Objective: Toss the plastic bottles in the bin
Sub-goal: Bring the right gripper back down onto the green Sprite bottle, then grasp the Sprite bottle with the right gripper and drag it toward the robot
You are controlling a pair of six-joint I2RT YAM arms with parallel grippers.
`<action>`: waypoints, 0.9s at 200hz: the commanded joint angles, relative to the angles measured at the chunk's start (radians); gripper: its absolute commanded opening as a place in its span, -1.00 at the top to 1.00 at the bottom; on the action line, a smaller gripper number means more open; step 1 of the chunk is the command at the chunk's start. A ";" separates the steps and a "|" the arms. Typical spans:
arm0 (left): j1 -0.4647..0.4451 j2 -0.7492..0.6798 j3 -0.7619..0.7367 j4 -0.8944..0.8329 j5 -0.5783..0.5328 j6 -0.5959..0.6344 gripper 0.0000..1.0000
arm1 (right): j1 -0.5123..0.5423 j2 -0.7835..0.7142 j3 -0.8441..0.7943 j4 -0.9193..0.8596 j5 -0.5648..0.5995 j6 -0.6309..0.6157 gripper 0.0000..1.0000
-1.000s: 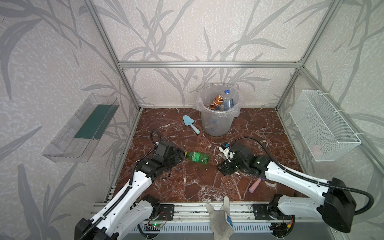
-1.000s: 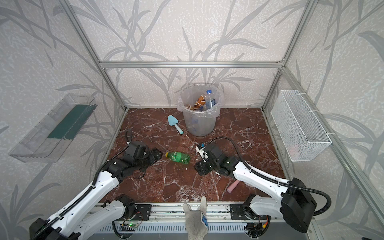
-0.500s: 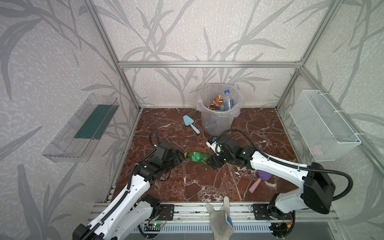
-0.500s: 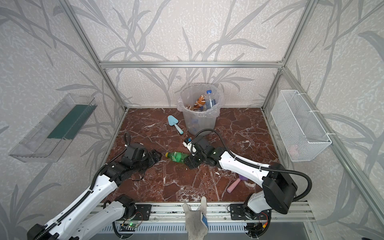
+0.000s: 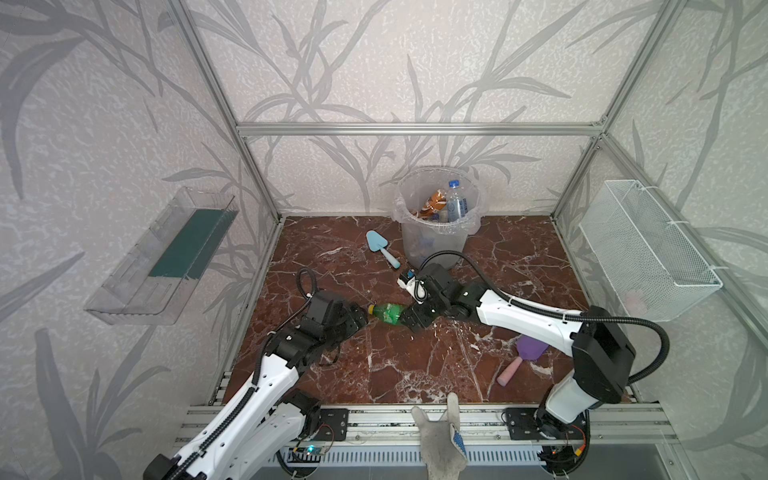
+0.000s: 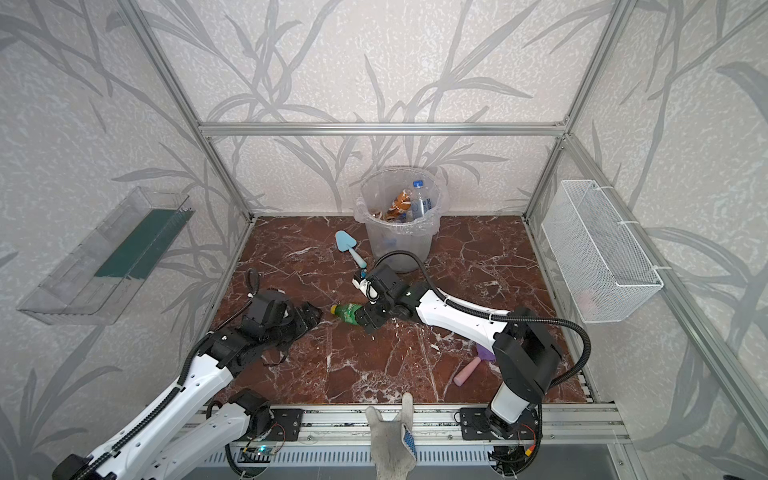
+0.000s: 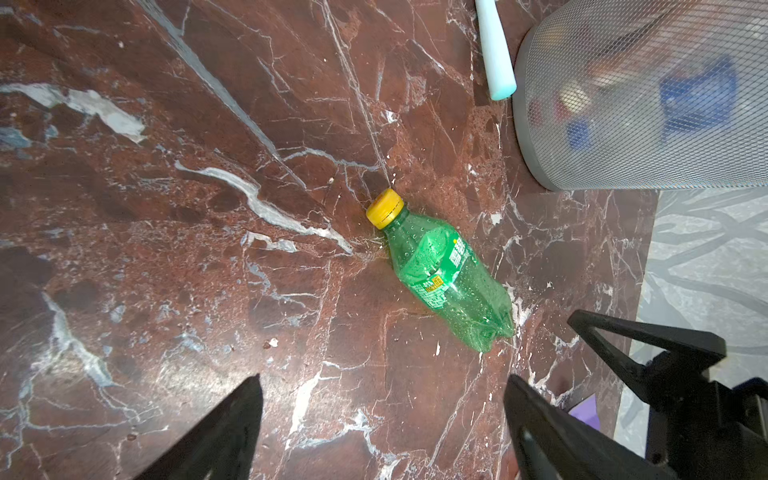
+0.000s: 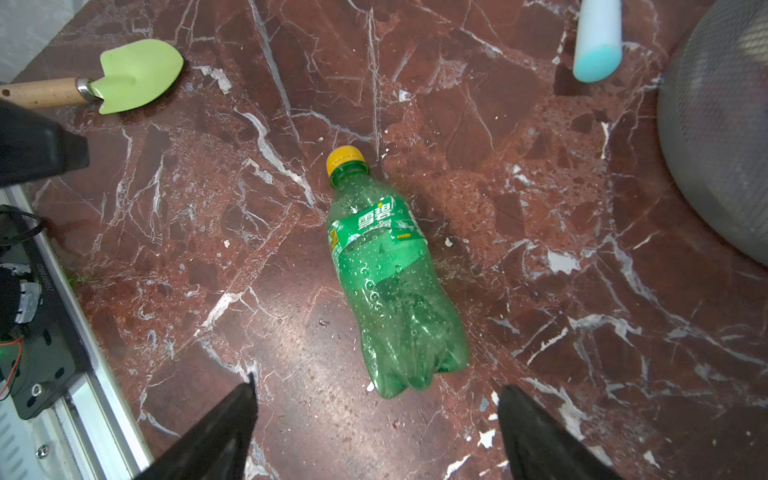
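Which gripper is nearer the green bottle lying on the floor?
Right. The right gripper is open at the base end of the green bottle, overlapping it in both top views; the left gripper, open too, sits off the cap end, apart.

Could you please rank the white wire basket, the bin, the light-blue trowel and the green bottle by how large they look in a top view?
1. white wire basket
2. bin
3. light-blue trowel and green bottle: they look alike, and the right gripper covers the bottle's base, so I leave them unranked.
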 commanded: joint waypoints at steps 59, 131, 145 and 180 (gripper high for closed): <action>0.007 -0.040 -0.011 -0.045 -0.010 -0.011 -0.80 | 0.007 0.166 0.134 -0.036 0.014 -0.040 -0.90; 0.007 -0.060 -0.007 -0.066 -0.012 -0.015 -0.80 | 0.025 0.274 0.218 -0.067 0.023 -0.068 -0.94; 0.008 -0.059 -0.003 -0.067 -0.013 -0.013 -0.79 | 0.029 0.296 0.238 -0.079 0.028 -0.074 -0.94; 0.008 -0.055 0.002 -0.066 -0.011 -0.013 -0.79 | 0.045 0.353 0.307 -0.128 0.072 -0.111 -0.91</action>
